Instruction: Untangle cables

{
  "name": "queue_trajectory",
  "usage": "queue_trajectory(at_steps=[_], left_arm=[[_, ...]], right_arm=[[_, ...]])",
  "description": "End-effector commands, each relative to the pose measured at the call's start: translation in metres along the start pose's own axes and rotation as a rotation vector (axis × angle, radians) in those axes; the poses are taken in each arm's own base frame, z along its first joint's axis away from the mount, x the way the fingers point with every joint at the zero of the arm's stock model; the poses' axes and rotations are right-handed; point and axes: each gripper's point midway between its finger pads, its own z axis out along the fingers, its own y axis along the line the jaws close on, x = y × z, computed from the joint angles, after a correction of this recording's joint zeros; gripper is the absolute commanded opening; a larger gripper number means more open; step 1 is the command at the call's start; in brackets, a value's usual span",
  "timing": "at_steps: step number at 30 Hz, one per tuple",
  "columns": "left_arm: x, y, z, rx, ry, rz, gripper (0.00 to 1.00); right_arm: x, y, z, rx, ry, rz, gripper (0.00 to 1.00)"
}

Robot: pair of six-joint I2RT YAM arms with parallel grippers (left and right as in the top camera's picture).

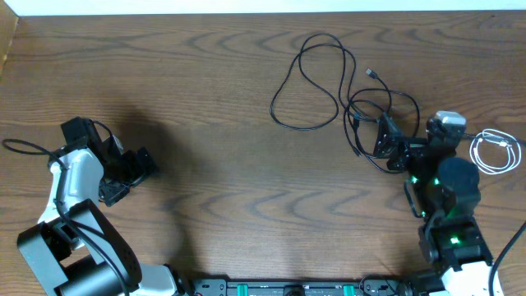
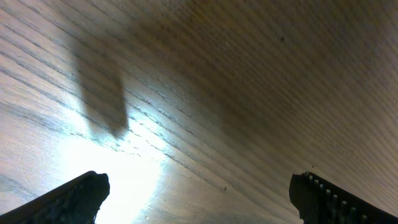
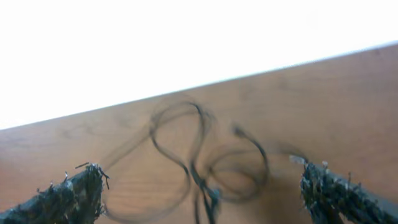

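Black cables lie on the wooden table at the back right. One forms a large open loop [image 1: 274, 107]; smaller tangled loops [image 1: 386, 92] sit to its right, with a small plug end [image 1: 371, 74]. A short white cable [image 1: 491, 140] is coiled at the far right edge. My right gripper [image 1: 385, 146] hangs open over the smaller black loops. Its wrist view shows the blurred black cables [image 3: 200, 177] crossing between and beyond the open gripper [image 3: 205, 199], with nothing held. My left gripper [image 1: 136, 177] stands open at the far left over bare wood, far from the cables, and holds nothing [image 2: 199, 205].
The table's far edge [image 1: 263, 14] runs close behind the black loops. A thicker black wire [image 1: 20, 146] curls out from the left arm at the left edge. The arm bases [image 1: 288, 288] line the front edge.
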Motion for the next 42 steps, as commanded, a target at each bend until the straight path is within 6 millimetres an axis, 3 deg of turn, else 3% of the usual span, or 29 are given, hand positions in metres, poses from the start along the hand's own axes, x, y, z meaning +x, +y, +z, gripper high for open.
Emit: queue_trajectory(at_steps=[1,6,26,42], left_arm=[[0.003,0.004,0.004,-0.015,0.015,0.011,0.98],[0.003,0.004,0.004,-0.015,0.015,0.011,0.98],[0.003,0.004,0.004,-0.015,0.015,0.011,0.98],[0.003,0.003,0.004,-0.015,0.015,0.011,0.98]], right_arm=[[0.001,0.009,-0.005,-0.083,-0.076,-0.005,0.99],[-0.003,0.010,-0.015,-0.123,-0.193,-0.005,0.99],[0.070,-0.012,-0.030,-0.111,-0.126,-0.017,0.99],[0.120,-0.026,-0.043,-0.061,0.069,-0.071,0.99]])
